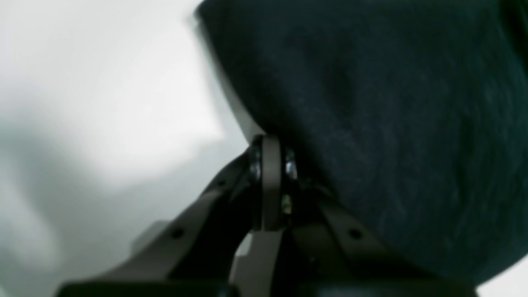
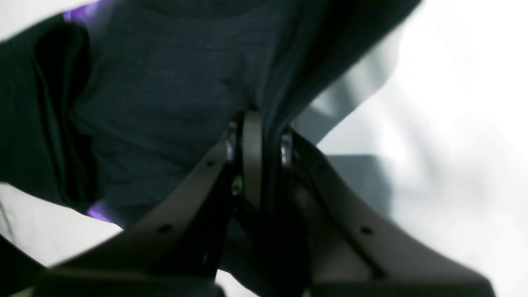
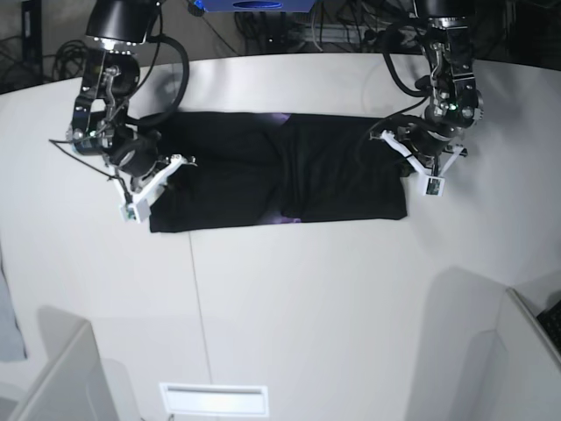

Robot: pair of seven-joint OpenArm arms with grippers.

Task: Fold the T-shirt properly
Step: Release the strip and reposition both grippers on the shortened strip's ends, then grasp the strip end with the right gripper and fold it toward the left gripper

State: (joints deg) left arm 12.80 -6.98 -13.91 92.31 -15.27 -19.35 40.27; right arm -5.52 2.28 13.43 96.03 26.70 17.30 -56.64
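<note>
Gripping opposite ends of the T-shirt (image 3: 280,171), which lies as a band across the table (image 3: 289,298), your left gripper (image 1: 272,165) and right gripper (image 2: 255,140) are both clamped on cloth. Lifting unevenly could bunch the fold.

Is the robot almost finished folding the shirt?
Not yet, about partway. Done: the T-shirt already lies as a long narrow band on the table, so its sides look folded in. In hand: the left pincer and the right pincer are each shut on the cloth at one end. Left: folding the band's ends together into a small packet.
</note>
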